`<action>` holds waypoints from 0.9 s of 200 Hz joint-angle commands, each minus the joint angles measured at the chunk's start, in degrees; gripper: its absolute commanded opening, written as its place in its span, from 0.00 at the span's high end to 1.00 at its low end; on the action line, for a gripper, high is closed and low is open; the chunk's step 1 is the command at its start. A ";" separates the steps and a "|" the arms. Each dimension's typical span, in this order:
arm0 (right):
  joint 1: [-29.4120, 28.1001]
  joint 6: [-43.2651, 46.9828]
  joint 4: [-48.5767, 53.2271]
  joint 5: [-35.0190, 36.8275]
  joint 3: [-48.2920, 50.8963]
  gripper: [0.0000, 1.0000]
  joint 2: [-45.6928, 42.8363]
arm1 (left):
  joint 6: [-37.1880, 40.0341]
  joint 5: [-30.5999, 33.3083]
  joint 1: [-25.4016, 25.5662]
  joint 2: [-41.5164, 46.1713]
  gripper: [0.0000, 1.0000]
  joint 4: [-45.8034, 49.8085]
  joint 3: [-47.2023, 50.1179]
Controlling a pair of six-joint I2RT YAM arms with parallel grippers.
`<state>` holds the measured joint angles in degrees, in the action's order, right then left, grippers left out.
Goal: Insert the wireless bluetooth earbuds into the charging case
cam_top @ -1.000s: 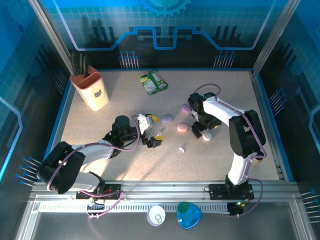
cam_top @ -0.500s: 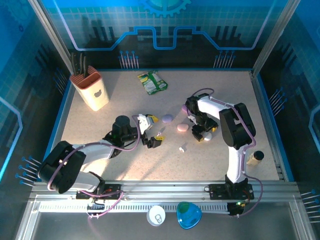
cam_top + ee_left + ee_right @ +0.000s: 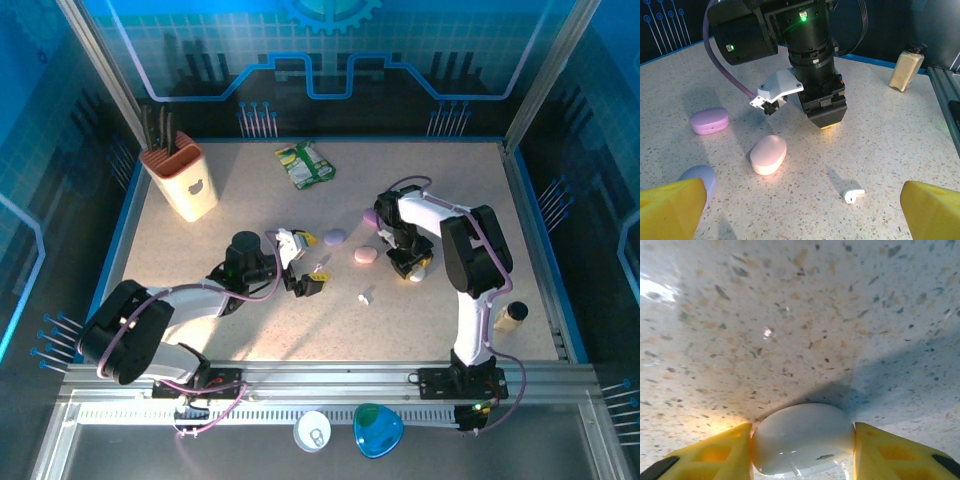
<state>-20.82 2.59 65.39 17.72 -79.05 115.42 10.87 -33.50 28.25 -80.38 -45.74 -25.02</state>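
Note:
A white charging case (image 3: 802,437) lies on the speckled table, and my right gripper (image 3: 802,450) is shut on it, with a yellow finger (image 3: 715,455) touching each side. From above, the right gripper (image 3: 408,262) points down at that case (image 3: 415,273). One white earbud (image 3: 853,194) lies loose on the table (image 3: 366,296), ahead of my left gripper (image 3: 802,212), which is open and holds nothing. A pink case (image 3: 768,154), a purple case (image 3: 709,120) and a lavender case (image 3: 700,177) lie shut nearby. The left gripper (image 3: 312,265) sits mid-table.
A peach knife block (image 3: 185,180) stands at the back left and a green packet (image 3: 305,164) lies at the back. A spice jar (image 3: 510,316) stands by the right arm's base. Raised blue rails (image 3: 530,230) edge the table.
The right gripper's jaws have closed in onto the white case and its arm has folded leftward, uncovering the spice jar. The left arm has not moved.

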 commanded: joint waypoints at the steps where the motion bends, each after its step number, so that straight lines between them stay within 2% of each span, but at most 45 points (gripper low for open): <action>1: 0.82 -0.95 -2.38 -5.88 0.92 0.54 -5.53 | -0.53 -0.85 0.12 -0.61 0.01 -1.62 -0.76; 25: 0.86 -2.62 -7.36 -12.43 3.58 0.54 -11.77 | -3.39 -0.01 0.19 -1.47 0.01 -5.63 -0.87; 55: 1.73 -9.23 -17.37 -21.65 9.07 0.54 -19.65 | -7.91 2.29 1.01 -4.47 0.01 -14.46 -1.00; 109: 3.74 -29.17 -39.71 -33.85 23.67 0.53 -34.34 | -11.36 7.49 4.65 -11.81 0.03 -26.53 -2.90; 145: 6.27 -42.56 -53.46 -39.23 34.22 0.54 -43.90 | -11.38 12.23 7.69 -16.12 0.03 -31.58 -4.68; 180: 7.37 -53.44 -64.06 -43.33 41.28 0.53 -48.94 | -11.68 16.22 11.06 -20.65 0.08 -34.59 -7.60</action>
<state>-14.44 -38.98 13.13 -20.51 -41.34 69.28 -0.12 -21.58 37.17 -98.56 -75.13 -29.76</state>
